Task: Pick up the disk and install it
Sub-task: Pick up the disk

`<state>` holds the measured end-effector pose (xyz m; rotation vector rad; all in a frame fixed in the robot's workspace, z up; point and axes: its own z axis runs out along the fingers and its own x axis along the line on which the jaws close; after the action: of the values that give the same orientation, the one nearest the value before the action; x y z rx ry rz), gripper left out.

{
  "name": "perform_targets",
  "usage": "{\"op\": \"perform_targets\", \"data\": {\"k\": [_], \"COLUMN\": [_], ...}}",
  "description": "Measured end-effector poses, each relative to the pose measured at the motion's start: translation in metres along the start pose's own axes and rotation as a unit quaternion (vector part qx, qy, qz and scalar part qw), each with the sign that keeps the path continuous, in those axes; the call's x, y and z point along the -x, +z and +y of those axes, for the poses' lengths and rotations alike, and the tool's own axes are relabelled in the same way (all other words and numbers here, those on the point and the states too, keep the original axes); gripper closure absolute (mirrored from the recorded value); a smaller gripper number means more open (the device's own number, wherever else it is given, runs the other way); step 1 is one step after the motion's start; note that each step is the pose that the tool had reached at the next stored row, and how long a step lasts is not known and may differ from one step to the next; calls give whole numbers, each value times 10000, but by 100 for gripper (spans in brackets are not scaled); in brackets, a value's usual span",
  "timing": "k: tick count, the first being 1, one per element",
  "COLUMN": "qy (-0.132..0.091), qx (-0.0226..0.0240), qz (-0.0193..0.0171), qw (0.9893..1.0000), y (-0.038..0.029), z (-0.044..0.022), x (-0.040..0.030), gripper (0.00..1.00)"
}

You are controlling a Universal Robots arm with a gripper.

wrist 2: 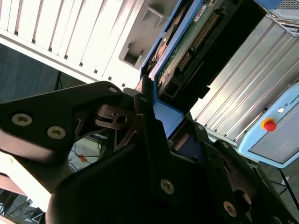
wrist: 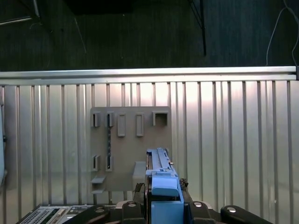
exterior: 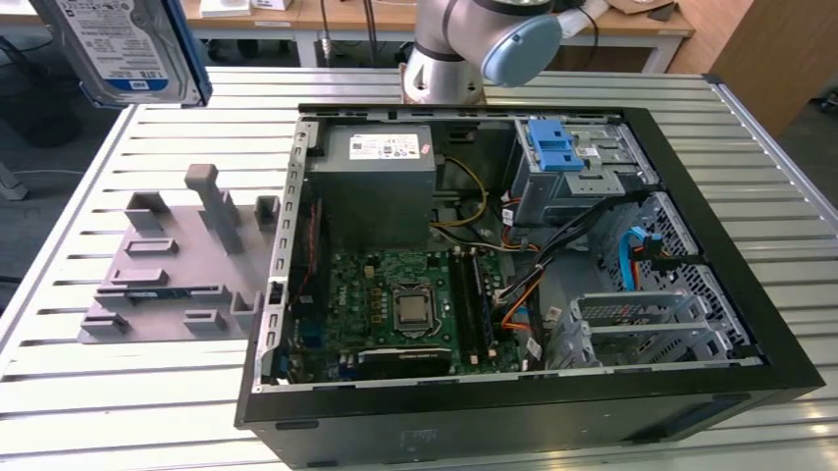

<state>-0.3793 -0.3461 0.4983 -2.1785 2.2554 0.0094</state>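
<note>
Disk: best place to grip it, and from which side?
Grip the disk by the blue bracket at its end, coming end-on and pinching across its thickness. It is a thin flat slab, and the tool appears shut on it that way.

Arm: silver-grey tubular segments, smooth rounded housings. Joint cap: pale blue-grey, round, domed. Gripper: matte black, angular plate linkages with bevelled edges. Fingers: long, slim, black bars. Silver socket-head screws set in linkage plates, some paired, some single. Dark pivot pin at hinge. In first wrist view: black gripper base, round silver fasteners along its edge.
</note>
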Motion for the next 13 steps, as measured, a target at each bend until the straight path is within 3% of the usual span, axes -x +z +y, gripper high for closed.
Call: {"op": "perform_targets", "data": {"k": [9,13], "qy": [0,1], "qx": [29,43], "qz": [1,2], "qw": [10000,10000], "y": [-1,2], "z": [-130,-140], "x": [-55,-72], "gripper": [64,64]}}
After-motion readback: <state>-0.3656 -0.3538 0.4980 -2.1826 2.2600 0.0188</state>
